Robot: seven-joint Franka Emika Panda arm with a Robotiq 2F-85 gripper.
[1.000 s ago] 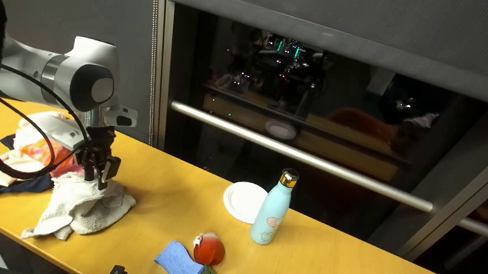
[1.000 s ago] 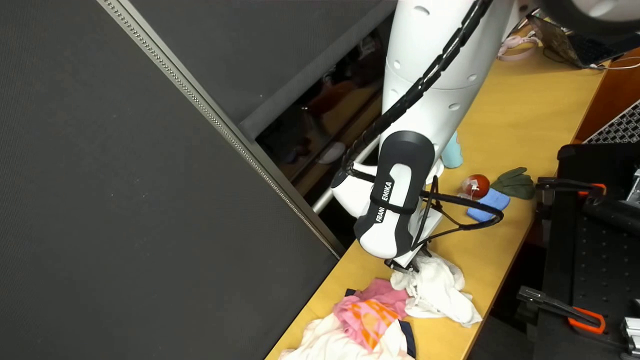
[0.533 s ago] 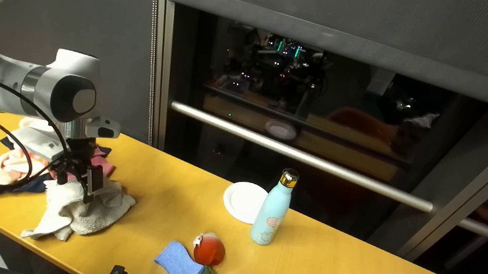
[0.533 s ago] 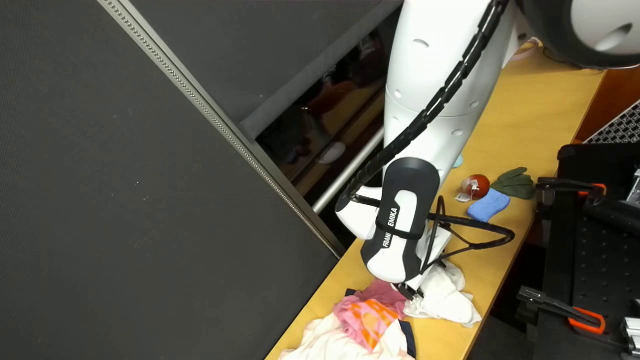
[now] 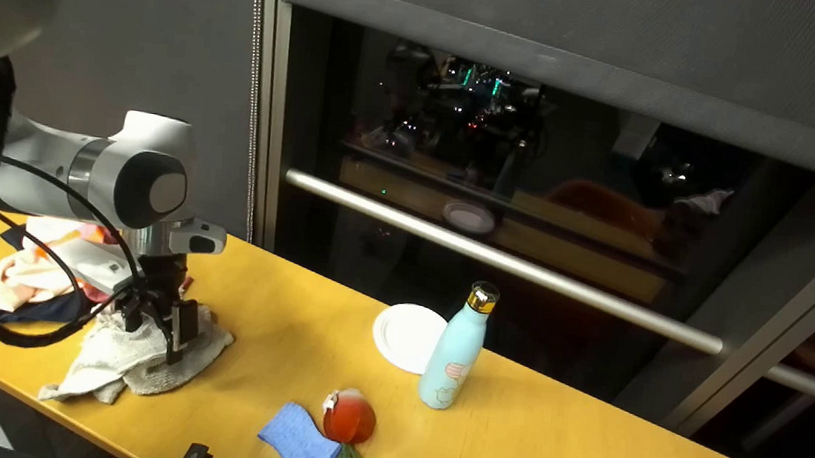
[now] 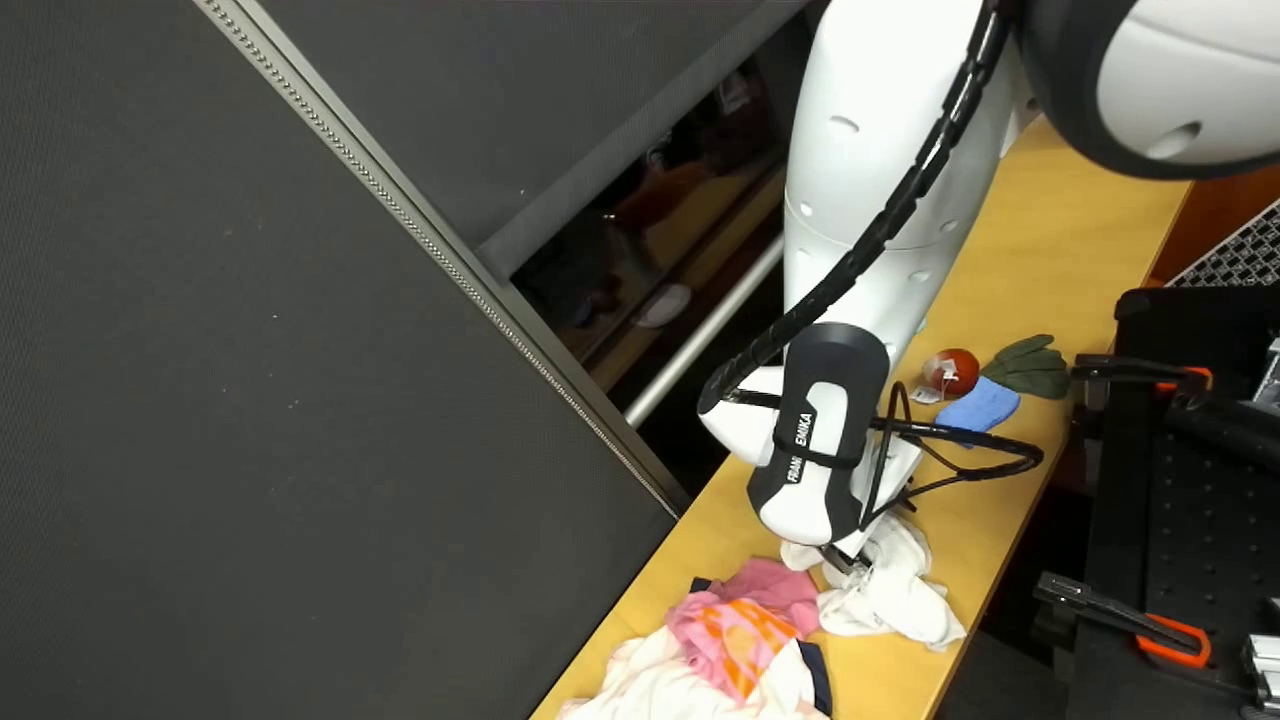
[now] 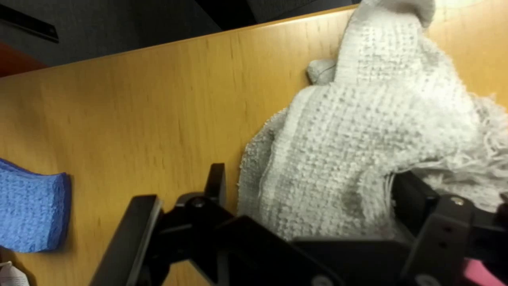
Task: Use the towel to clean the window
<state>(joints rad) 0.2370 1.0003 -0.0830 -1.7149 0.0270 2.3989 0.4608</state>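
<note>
The white towel (image 7: 357,139) lies in a crumpled heap on the yellow wood table (image 5: 580,455). The wrist view shows its bumpy weave and stringy fringe up close; both exterior views show it small. The gripper (image 7: 313,190) is down at the towel, its two fingers (image 7: 216,182) spread wide with the cloth loose between them. One finger dips in at a fold. In an exterior view the robot arm (image 6: 880,200) hides most of the gripper.

One heap of clothes (image 6: 740,640), pink, cream and dark blue, lies just beside the towel. Well apart from the towel are one blue sponge (image 5: 301,443), one red round thing (image 5: 350,418) and one green glove (image 6: 1028,367). The glove touches the sponge. The wrist view shows just part of the sponge.

One light blue bottle (image 5: 451,360) stands upright in front of one white plate (image 5: 401,333). What the bottle holds is hidden. In an exterior view that shows the whole glove, the arm hides the plate and nearly all of the bottle.

Next to the table is the window (image 5: 532,174), with a silver bar (image 5: 505,261) across it and a grey blind (image 5: 583,36) hanging partway down. In an exterior view there are two black clips (image 6: 1110,608) with orange ends.
</note>
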